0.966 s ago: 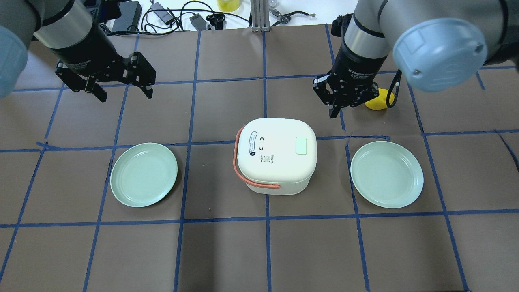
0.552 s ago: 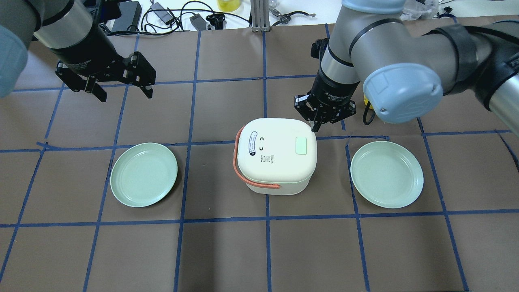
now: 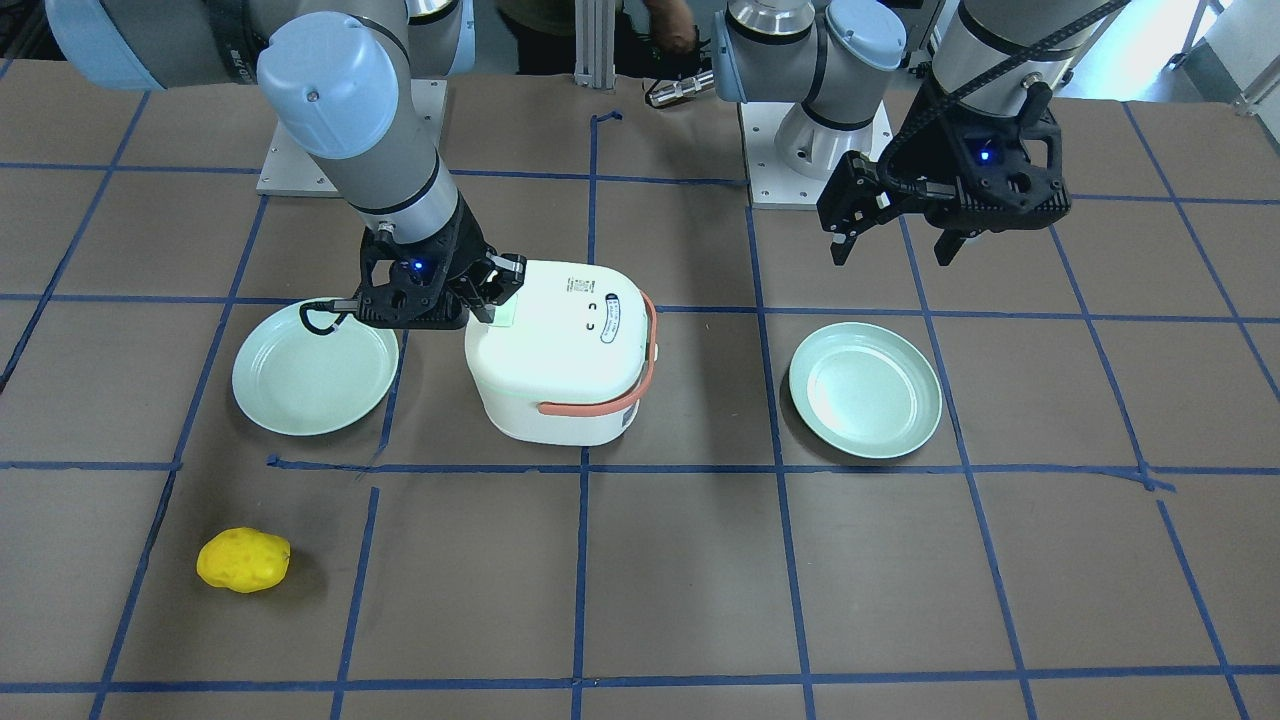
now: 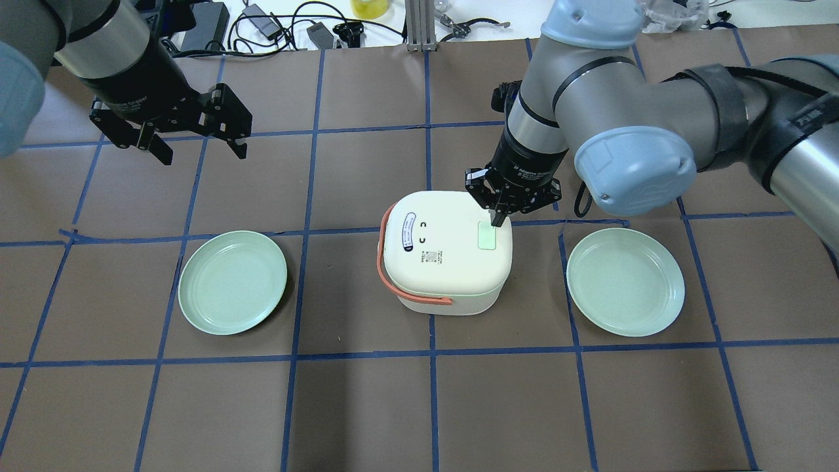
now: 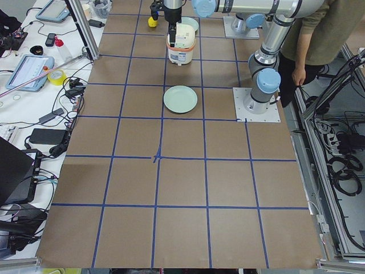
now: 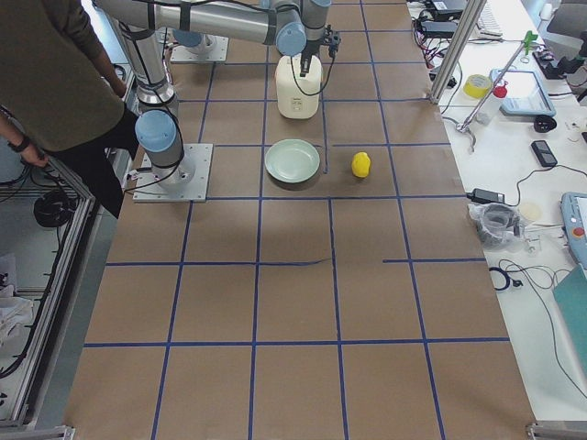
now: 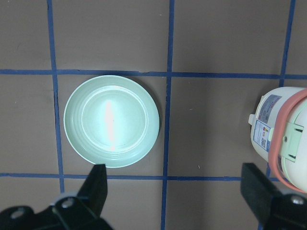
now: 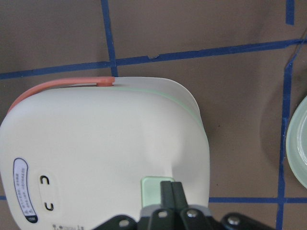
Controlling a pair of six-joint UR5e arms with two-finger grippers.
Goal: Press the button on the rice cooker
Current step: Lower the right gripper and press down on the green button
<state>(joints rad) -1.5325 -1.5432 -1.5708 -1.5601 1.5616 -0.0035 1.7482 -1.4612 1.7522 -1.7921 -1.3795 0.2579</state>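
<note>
The white rice cooker (image 4: 439, 262) with a salmon handle (image 4: 381, 262) stands at the table's middle, lid closed. Its mint-green button (image 4: 486, 238) is on the lid's right edge. My right gripper (image 4: 497, 220) is shut and empty and points down, with its tips at the button's far edge. In the right wrist view the shut fingertips (image 8: 171, 188) overlap the button (image 8: 151, 188). I cannot tell whether they touch it. The front view shows the same gripper (image 3: 497, 303) at the lid's edge. My left gripper (image 4: 204, 155) is open and empty, raised at the far left.
Two pale green plates lie on either side of the cooker, one on the left (image 4: 233, 282) and one on the right (image 4: 624, 282). A yellow lumpy object (image 3: 243, 560) lies beyond the right plate. Cables and tools sit past the table's far edge (image 4: 275, 26).
My right gripper has moved left and toward me, from beyond the cooker's far right corner to over the button. The left arm and the cooker have not moved.
</note>
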